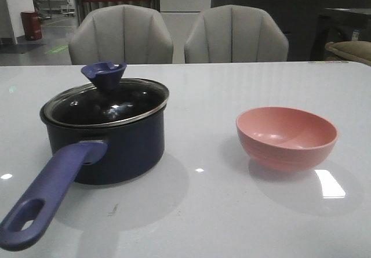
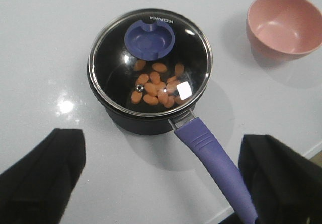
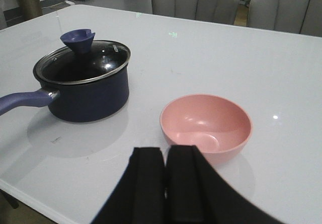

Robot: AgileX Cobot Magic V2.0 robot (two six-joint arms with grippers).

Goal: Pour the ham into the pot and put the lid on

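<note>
The lid [image 2: 150, 63] sat on the pot [image 1: 110, 136] over the ham [image 2: 157, 85], handle toward the spread, empty left gripper [image 2: 161, 183]; the right gripper [image 3: 166, 183] was pressed shut, empty, just short of the bowl [image 3: 206, 126].

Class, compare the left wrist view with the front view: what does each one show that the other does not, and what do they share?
Only the left wrist view shows the ham, orange chunks seen through the glass lid, and the left end effector, its fingers spread wide apart above the table. The front view, unlike the left wrist view, shows the two grey chairs behind the table. Both show the lid seated on the pot, its purple-blue handle, and the empty pink bowl standing apart from the pot.
</note>
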